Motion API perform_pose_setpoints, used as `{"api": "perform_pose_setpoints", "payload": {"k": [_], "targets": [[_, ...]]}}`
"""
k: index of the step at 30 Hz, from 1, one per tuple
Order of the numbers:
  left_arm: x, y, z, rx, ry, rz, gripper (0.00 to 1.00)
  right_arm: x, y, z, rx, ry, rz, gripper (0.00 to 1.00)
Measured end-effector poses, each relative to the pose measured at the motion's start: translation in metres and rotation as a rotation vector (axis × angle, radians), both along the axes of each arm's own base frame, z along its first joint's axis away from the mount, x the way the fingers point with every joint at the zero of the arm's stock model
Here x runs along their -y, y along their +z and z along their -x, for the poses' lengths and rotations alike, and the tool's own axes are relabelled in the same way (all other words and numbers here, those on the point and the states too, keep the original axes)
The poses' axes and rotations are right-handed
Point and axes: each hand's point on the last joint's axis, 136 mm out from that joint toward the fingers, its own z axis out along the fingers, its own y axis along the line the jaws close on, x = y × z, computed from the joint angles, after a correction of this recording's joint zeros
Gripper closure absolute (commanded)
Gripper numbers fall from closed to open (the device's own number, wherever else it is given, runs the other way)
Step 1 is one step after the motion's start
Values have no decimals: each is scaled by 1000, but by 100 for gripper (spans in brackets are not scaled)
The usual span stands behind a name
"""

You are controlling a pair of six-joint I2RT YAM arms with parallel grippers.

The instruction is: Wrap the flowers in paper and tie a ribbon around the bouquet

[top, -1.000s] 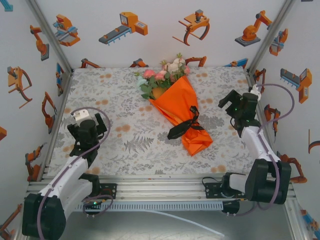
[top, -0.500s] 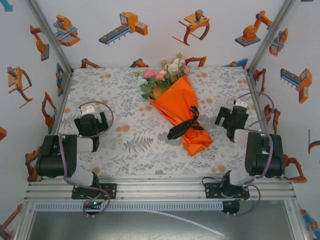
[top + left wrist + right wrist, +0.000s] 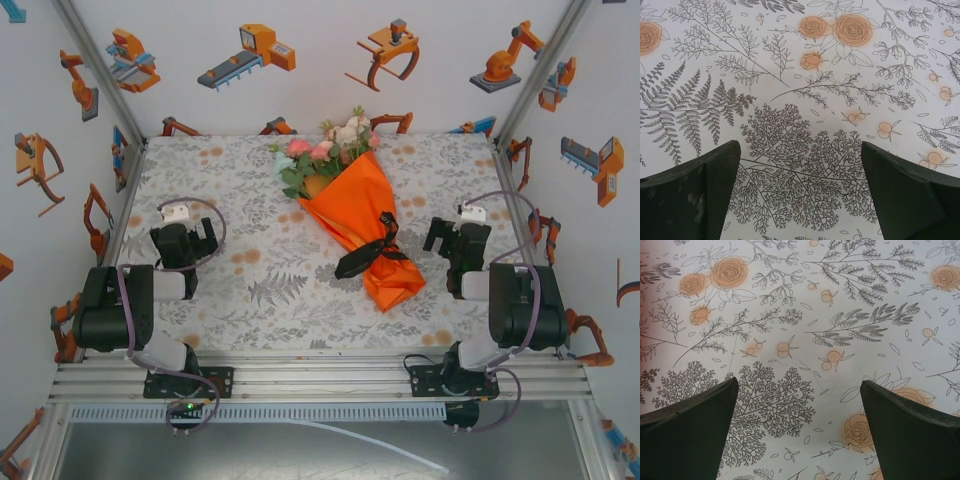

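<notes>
Mid-table toward far edge: bouquet (image 3: pixel 345 195) wrapped in paper (image 3: pixel 395 280), ribbon (image 3: pixel 362 255) tied, looks done; left gripper (image 3: pixel 800 145), right gripper (image 3: pixel 800 382) spread wide, empty.

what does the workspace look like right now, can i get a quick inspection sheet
surface: floral tablecloth, lying flat
job's things: bouquet lying mid-table, flowers toward the far edge, orange paper wrapped round the stems, black ribbon tied about it
clutter: nothing seen
grippers: left gripper open over bare cloth; right gripper open over bare cloth; both apart from the bouquet
cables: mauve cables looped at each wrist, off the bouquet
surroundings: white walls with robot stickers
</notes>
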Motion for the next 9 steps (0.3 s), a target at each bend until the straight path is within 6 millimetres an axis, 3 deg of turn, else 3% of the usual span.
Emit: {"api": "perform_pose_setpoints", "payload": {"k": [9], "targets": [[0,0,0,0,0,0,3,-4,0,0,-3,23,13,1]]}}
